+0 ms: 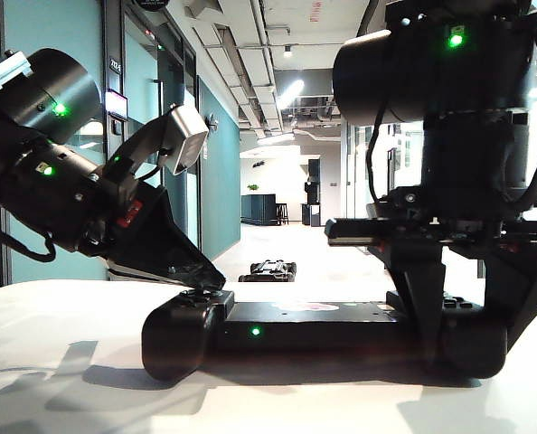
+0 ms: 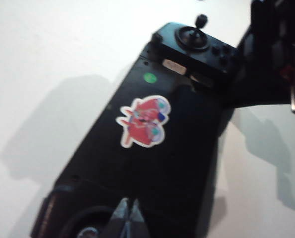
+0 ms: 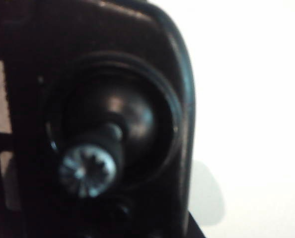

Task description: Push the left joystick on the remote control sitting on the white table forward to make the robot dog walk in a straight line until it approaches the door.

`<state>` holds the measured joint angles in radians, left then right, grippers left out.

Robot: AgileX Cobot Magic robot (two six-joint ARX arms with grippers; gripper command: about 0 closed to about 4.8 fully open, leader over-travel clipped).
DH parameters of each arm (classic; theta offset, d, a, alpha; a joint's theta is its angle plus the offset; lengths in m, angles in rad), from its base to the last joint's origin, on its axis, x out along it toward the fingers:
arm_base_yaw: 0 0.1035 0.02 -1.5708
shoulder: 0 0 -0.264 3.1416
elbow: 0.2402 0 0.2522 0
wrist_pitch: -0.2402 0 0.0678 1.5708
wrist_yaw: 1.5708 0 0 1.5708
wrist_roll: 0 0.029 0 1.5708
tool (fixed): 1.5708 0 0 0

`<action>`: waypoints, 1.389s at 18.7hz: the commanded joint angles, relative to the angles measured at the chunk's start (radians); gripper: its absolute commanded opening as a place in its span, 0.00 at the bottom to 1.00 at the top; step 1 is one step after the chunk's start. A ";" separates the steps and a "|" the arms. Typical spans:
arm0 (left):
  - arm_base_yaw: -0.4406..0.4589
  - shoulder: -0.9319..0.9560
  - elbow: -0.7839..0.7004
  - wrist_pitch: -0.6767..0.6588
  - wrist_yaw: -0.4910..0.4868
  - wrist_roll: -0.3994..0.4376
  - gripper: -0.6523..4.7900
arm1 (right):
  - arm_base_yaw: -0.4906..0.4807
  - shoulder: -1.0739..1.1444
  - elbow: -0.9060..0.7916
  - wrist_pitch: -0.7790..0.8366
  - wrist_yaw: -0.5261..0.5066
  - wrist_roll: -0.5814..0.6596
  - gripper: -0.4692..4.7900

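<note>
The remote control (image 1: 323,334) lies across the lower centre of the white table (image 1: 61,362). Left gripper (image 1: 201,276), fingers pressed together, tips at the left joystick (image 1: 199,294). Right gripper (image 1: 472,312) straddles the right lobe, jaws clamping it. The robot dog (image 1: 270,269) lies on the corridor floor, centre frame.

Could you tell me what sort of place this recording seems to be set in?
Probably an office building: a long corridor with ceiling strip lights, teal walls and doors, seen beyond the white table.
</note>
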<state>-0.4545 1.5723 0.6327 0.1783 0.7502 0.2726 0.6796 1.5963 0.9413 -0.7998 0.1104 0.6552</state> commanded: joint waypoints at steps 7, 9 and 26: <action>0.000 0.001 0.000 0.064 -0.043 -0.022 0.11 | 0.001 0.000 -0.003 -0.023 -0.008 0.002 0.34; 0.000 0.001 0.000 0.064 -0.043 -0.022 0.11 | 0.001 0.000 -0.003 -0.023 -0.008 0.002 0.34; 0.000 0.001 0.000 0.066 -0.032 -0.023 0.11 | 0.001 0.000 -0.003 -0.027 -0.008 0.002 0.34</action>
<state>-0.4545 1.5745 0.6323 0.2245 0.7174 0.2501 0.6796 1.5963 0.9413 -0.8024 0.1093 0.6582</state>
